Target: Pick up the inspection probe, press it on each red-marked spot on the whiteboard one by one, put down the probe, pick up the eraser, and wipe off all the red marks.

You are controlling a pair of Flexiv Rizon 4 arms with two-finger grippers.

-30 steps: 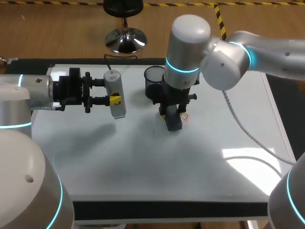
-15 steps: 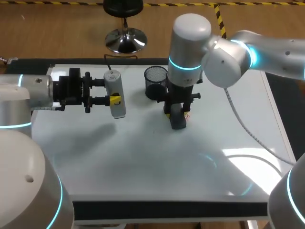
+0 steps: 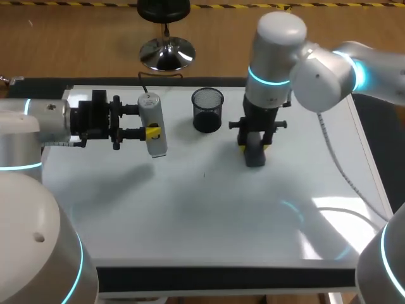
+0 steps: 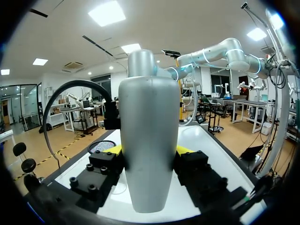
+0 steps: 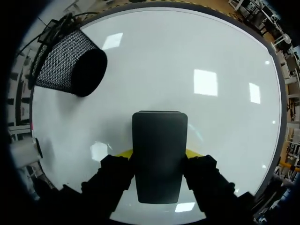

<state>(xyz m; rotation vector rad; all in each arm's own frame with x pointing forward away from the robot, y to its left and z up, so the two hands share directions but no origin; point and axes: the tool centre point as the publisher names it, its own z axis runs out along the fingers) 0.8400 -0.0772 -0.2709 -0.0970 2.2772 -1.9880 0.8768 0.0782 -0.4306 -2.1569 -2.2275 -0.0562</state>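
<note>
The grey inspection probe (image 3: 150,114) hangs upright over the whiteboard's (image 3: 190,215) back left, with my left gripper (image 3: 152,121) shut on its middle. In the left wrist view the probe (image 4: 150,117) stands between the yellow-tipped fingers (image 4: 115,150). My right gripper (image 3: 254,144) points down at the board right of centre, shut on the black eraser (image 3: 255,156), whose underside rests on or just above the surface. In the right wrist view the eraser (image 5: 159,136) fills the gap of that gripper (image 5: 158,161). I see no red marks on the board (image 5: 187,56).
A black mesh cup (image 3: 207,109) stands at the back of the board, left of the eraser, and shows as the mesh cup (image 5: 70,65) ahead of my right gripper to one side. A tiny dark speck (image 3: 204,175) lies mid-board.
My right arm has slid the eraser to the right across the board. The small red mark seen beside the eraser a second ago no longer shows. The left arm is unchanged.
</note>
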